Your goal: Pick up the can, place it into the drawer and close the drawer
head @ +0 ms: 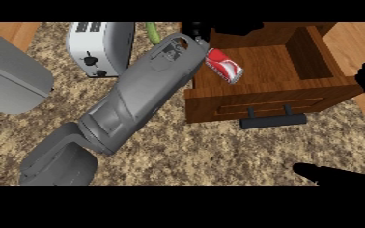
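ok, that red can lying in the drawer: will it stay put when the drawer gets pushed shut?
The can lies on its side, tilted, so it could probably roll. The drawer walls should likely contain it. It looks small, thus probably light and easily shifted.

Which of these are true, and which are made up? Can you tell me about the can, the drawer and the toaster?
1. The can lies inside the drawer. True.
2. The drawer is shut. False: it stands pulled out, its handle toward the robot.
3. The can is green. False: it is red and white.
4. The toaster sits left of the drawer. True.
5. The right hand holds the can. False: it shows at the lower right, away from the can.
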Action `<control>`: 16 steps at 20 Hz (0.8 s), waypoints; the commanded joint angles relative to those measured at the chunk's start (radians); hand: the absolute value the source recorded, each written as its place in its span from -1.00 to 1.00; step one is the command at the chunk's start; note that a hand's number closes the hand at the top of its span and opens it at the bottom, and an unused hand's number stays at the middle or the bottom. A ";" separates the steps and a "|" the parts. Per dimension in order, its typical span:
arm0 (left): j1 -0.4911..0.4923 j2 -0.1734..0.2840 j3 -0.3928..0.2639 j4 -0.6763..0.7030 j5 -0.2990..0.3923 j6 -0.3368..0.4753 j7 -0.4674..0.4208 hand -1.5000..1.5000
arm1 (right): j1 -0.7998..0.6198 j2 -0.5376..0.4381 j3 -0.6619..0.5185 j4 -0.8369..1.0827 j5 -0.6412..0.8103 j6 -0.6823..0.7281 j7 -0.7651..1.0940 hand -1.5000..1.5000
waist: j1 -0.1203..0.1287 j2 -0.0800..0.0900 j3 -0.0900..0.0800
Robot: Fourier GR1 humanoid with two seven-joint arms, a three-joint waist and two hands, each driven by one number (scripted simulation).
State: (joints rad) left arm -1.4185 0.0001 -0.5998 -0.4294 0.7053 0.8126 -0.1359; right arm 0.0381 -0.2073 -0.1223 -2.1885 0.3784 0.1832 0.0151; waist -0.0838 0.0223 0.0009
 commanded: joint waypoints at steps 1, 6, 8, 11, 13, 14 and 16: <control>-0.010 0.000 0.003 -0.002 0.013 0.027 -0.013 -1.00 | 0.038 -0.013 0.078 -0.021 0.165 -0.023 -0.028 -1.00 | 0.022 -0.009 0.000; 0.006 0.000 -0.002 -0.007 0.011 0.015 -0.005 -1.00 | -0.080 -0.048 0.157 0.116 0.387 -0.065 0.012 -1.00 | 0.064 -0.012 -0.001; -0.087 0.000 0.013 0.023 0.001 0.017 0.059 -1.00 | -0.032 -0.055 0.190 0.160 0.455 -0.096 -0.044 -1.00 | 0.062 -0.015 0.000; -0.031 0.000 0.001 -0.014 -0.007 0.021 0.056 -1.00 | -0.109 -0.057 0.202 0.301 0.529 -0.138 -0.055 -1.00 | 0.077 -0.016 0.000; -0.015 0.067 0.016 -0.067 -0.008 -0.029 0.069 -1.00 | -0.126 -0.041 0.234 0.348 0.617 -0.165 -0.008 -1.00 | 0.098 -0.022 -0.001; -0.043 0.038 -0.005 -0.066 -0.029 0.022 0.111 -1.00 | -0.099 -0.050 0.240 0.384 0.647 -0.192 -0.035 -1.00 | 0.096 -0.024 -0.001; -0.031 0.080 -0.004 -0.106 -0.048 0.019 0.143 -1.00 | -0.142 -0.011 0.244 0.437 0.668 -0.225 -0.013 -1.00 | 0.100 -0.026 -0.001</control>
State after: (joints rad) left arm -1.4547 0.0426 -0.5996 -0.4870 0.6834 0.8290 -0.0456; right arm -0.0655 -0.2393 0.1041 -1.8502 0.9661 0.0056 -0.0126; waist 0.0032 0.0016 0.0004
